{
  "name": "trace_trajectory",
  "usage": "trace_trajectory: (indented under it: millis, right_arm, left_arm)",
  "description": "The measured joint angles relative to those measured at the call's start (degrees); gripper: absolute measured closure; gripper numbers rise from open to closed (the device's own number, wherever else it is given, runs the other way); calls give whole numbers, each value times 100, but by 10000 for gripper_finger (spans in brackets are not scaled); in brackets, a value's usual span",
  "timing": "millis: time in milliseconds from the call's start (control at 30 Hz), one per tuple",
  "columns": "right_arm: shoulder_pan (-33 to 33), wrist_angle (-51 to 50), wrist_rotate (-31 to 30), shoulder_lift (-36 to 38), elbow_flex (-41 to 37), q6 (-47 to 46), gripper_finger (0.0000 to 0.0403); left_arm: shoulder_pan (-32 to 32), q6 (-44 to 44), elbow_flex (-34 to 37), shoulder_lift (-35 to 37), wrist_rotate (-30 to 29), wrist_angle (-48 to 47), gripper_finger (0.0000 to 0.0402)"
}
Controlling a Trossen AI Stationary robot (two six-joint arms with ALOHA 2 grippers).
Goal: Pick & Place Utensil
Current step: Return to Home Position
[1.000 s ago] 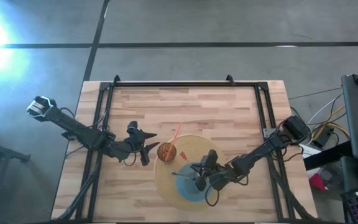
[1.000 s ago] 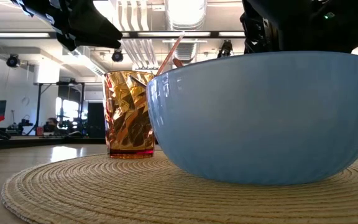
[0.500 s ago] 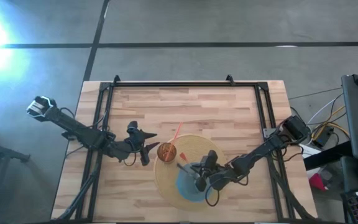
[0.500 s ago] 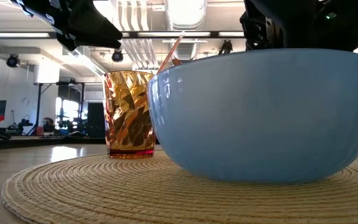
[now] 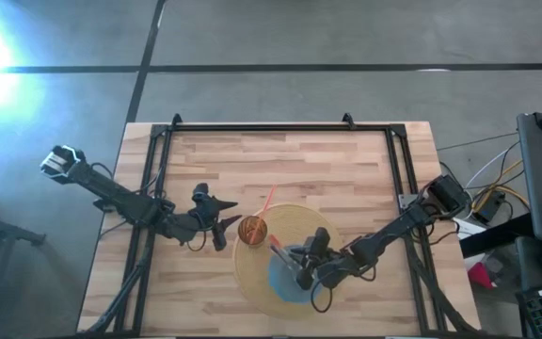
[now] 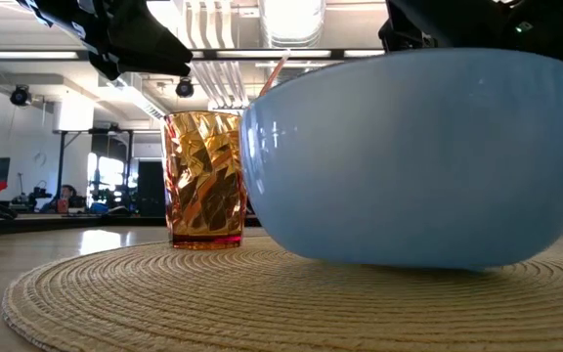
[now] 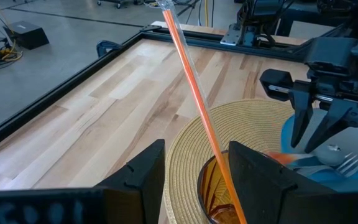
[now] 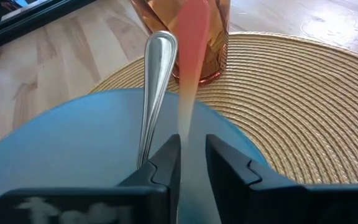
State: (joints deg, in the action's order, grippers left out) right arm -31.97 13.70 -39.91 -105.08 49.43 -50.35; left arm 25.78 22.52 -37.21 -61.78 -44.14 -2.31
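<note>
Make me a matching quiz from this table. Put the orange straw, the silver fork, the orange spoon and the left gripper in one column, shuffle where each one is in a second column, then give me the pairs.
Column one:
1. orange straw
2. silver fork
3. orange spoon
4. left gripper

Column two:
A. between the jaws of the right gripper, over the blue bowl
B. open, beside the brown cup
C. standing in the brown cup
D. lying in the blue bowl

Pairs: 1-C, 2-D, 3-A, 4-B
</note>
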Motion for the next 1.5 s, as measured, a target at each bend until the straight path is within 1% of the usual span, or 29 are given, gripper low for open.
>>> trace_trajectory:
  millis: [267,700,900,1067,1167,1267,1367,1500]
  right_arm:
    - [-2,13,1,51,0,21,312]
    - [-13,12,155,228,0,345,334]
    - [-13,-20,266,466,0,671,331]
    - [-13,-27,300,710,0,1334,326]
    - [10,-38,441,909,2,1856,330]
    - [96,-111,623,1146,2,2340,339]
    - [207,-391,721,1461,0,2819,349]
    - [359,-786,762,1959,-2,3126,365]
  left_arm:
    - [0,0,0,0,-1,-11,232]
    - [0,0,0,0,12,-30,232]
    - [0,0,0,0,103,-30,232]
    - [-3,-19,0,145,124,-52,233]
    - [-17,-100,0,457,370,-162,245]
    - [-19,-222,0,876,711,-341,268]
    - [-52,-371,-2,1339,1023,-524,300]
    - [-210,-505,-2,1946,1617,-829,348]
